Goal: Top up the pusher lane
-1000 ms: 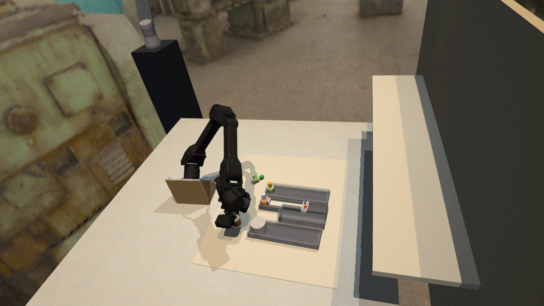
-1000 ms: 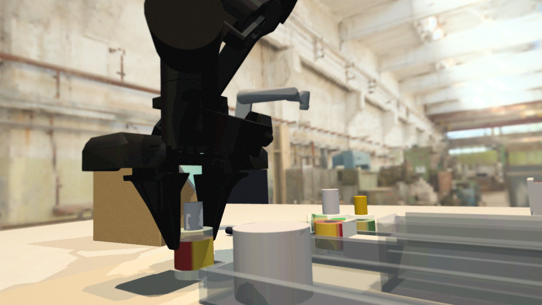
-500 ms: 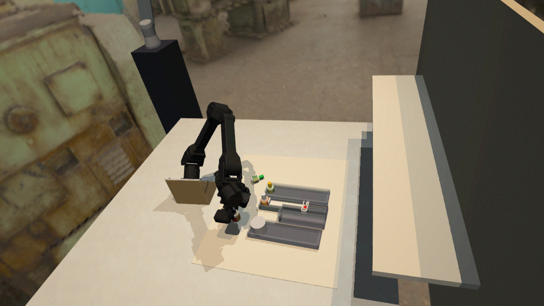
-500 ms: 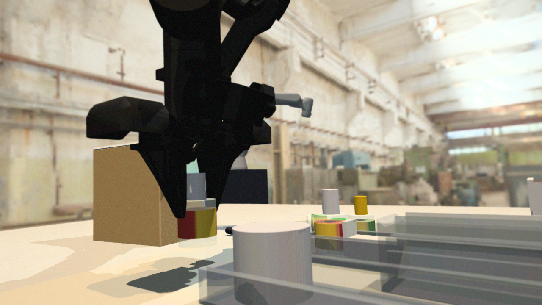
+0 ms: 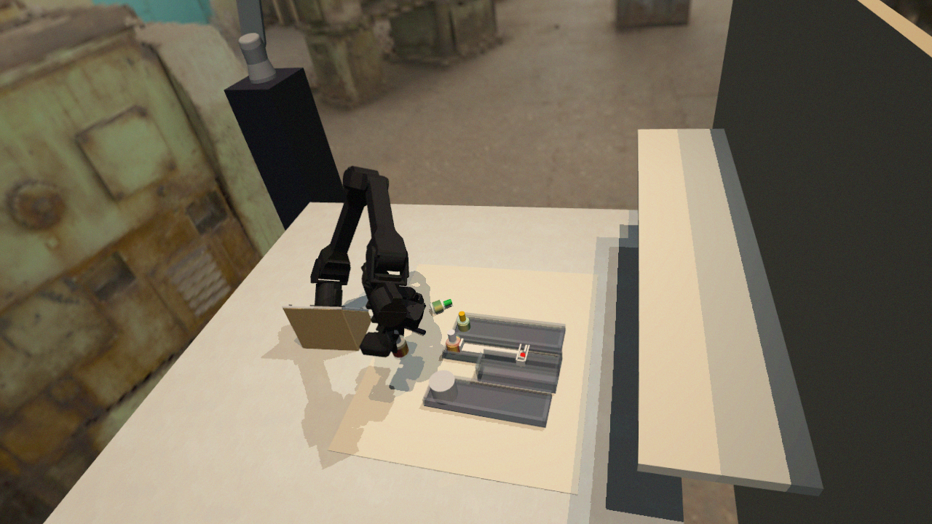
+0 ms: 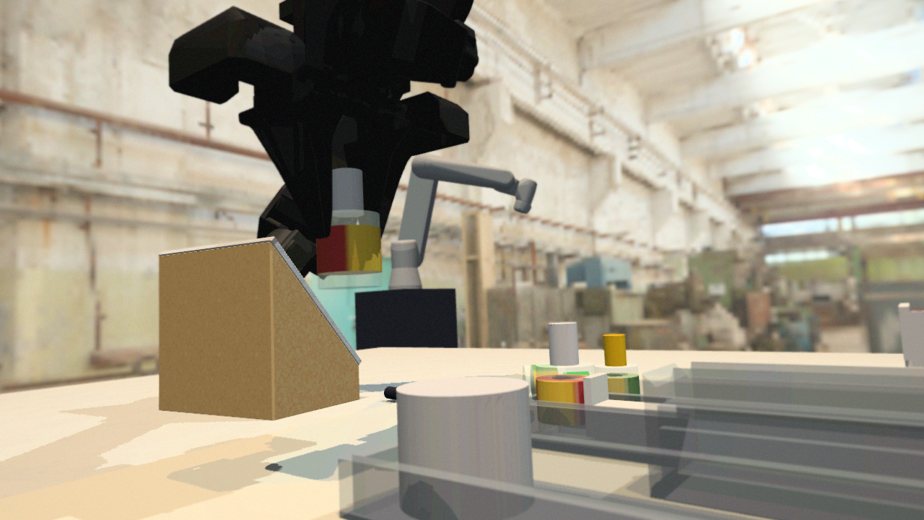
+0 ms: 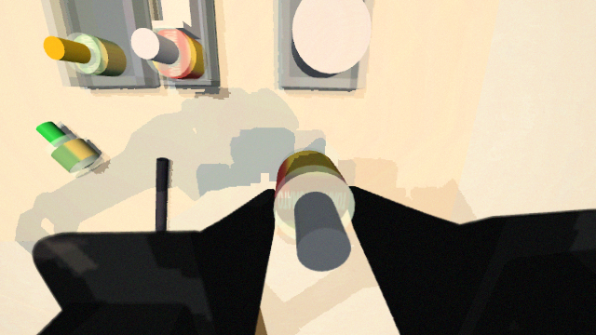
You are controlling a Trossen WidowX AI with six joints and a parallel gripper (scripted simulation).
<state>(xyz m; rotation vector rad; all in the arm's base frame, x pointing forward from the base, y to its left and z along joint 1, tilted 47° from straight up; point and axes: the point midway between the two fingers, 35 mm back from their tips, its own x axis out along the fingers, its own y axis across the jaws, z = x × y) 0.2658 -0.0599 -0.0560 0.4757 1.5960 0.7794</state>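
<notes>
My gripper is shut on the loose red-and-yellow jar with a grey cap. It holds the jar about upright, well above the table, left of the lanes in the top view. The matching jar stands at the front end of the sprung lane, with the white pusher plate directly behind it. The low front stop is hard to make out.
A yellow-capped jar stands in the neighbouring lane, a grey-white cylinder in the far lane. A green-capped jar lies on its side. A black rod and a brown sloped block are nearby.
</notes>
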